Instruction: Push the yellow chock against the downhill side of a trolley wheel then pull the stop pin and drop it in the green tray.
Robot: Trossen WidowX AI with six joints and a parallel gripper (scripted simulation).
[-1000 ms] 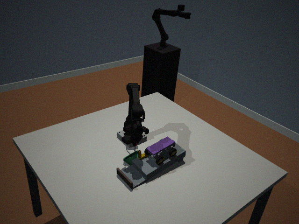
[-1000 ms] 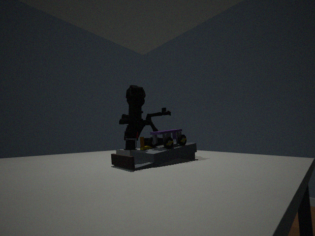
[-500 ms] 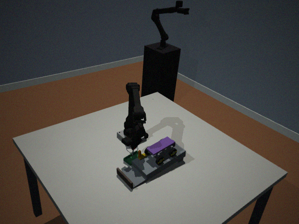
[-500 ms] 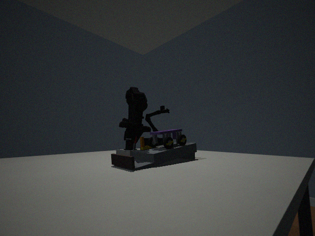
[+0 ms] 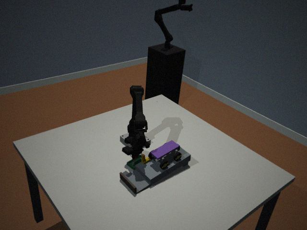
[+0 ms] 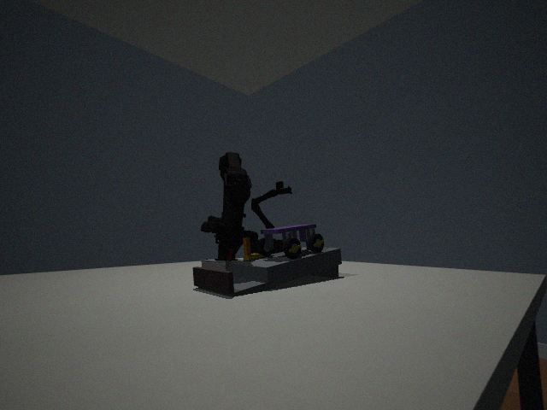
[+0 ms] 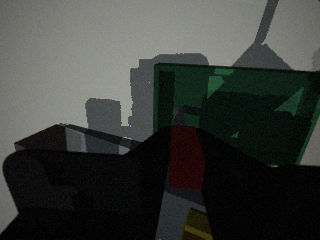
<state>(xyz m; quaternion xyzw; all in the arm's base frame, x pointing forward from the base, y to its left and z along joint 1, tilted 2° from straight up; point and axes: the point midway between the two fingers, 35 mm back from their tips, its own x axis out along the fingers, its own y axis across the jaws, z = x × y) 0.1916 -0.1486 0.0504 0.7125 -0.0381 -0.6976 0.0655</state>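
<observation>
My gripper (image 5: pixel 134 157) (image 6: pixel 230 256) (image 7: pixel 181 134) is shut on the red-headed stop pin (image 7: pixel 187 162), low over the near side of the green tray (image 5: pixel 130 164) (image 7: pixel 156 100). The pin's grey shank points toward the tray in the wrist view. The yellow chock (image 5: pixel 143 158) (image 6: pixel 246 248) stands upright on the ramp (image 5: pixel 153 173) (image 6: pixel 287 267), its low part at the downhill side of the trolley's far lower wheel; exact contact is too dark to tell. The purple-topped trolley (image 5: pixel 165 149) (image 6: pixel 289 228) stands on the ramp, its wheels on the slope.
A brown end board (image 5: pixel 127 182) (image 6: pixel 213 280) (image 7: pixel 42 140) closes the ramp's low end. The chock's handle stands close beside my fingers. A grey plate (image 5: pixel 122 139) lies behind the gripper. Another arm stands on a black pedestal (image 5: pixel 163 74) beyond the table.
</observation>
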